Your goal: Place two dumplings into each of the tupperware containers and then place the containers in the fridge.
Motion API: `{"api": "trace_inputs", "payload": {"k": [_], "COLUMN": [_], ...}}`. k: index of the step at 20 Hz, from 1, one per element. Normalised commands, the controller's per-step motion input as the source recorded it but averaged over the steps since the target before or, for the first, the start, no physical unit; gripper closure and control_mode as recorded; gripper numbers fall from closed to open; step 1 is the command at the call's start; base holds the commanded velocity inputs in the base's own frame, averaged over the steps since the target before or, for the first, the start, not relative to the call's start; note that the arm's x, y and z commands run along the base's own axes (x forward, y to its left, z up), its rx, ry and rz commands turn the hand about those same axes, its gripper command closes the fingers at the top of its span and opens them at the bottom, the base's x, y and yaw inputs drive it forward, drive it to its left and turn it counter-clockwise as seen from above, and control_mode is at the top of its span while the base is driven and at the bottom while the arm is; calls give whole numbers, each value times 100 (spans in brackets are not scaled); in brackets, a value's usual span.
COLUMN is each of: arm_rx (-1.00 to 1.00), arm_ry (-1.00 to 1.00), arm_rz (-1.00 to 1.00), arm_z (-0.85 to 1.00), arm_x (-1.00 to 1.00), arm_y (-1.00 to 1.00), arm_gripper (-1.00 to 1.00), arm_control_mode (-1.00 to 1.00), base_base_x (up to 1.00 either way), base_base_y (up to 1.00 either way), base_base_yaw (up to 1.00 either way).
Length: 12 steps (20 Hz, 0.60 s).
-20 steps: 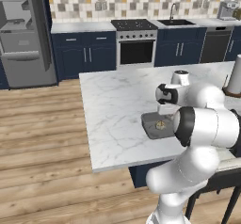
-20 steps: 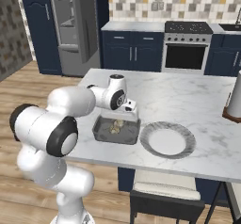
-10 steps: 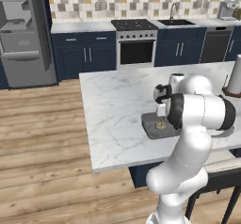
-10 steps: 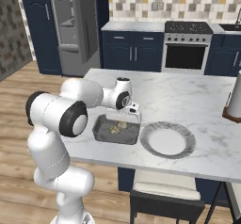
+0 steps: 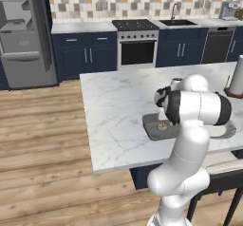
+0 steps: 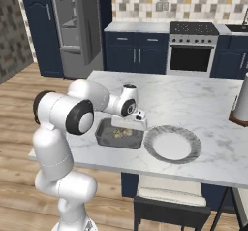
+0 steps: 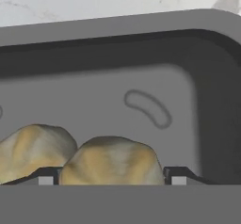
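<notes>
White marble table (image 5: 114, 111), wood plank floor (image 5: 42, 144), navy cabinets.
Shallow dark grey rectangular container (image 7: 141, 77) near table's front edge holds two tan crinkled dumplings (image 7: 110, 162); gripper (image 7: 110, 175) closed, jaws holding one.

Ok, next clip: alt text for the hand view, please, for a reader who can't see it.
Two tan dumplings lie side by side inside a dark grey tupperware container on a white marble counter. The pincer grips the nearer dumpling, one dark fingertip at each side.

The arm's elbow has swung upright over the last second — its tool (image 6: 130, 126) stays low over the tupperware container (image 6: 104, 137).
</notes>
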Motion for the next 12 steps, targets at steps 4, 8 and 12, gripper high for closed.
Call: {"api": "trace_inputs", "payload": {"k": [4, 8, 12], "arm_rx": [0, 5, 10], "arm_ry": [0, -2, -17], "arm_rz": [0, 0, 0], "arm_z": [-24, -23, -8], "arm_x": [20, 31, 10], "arm_y": [0, 0, 0], "arm_gripper": [-100, -100, -100], "arm_control_mode": [-100, -100, -100], "base_base_x": [0, 0, 0], "base_base_y": [0, 0, 0], "base_base_yaw": [0, 0, 0]}}
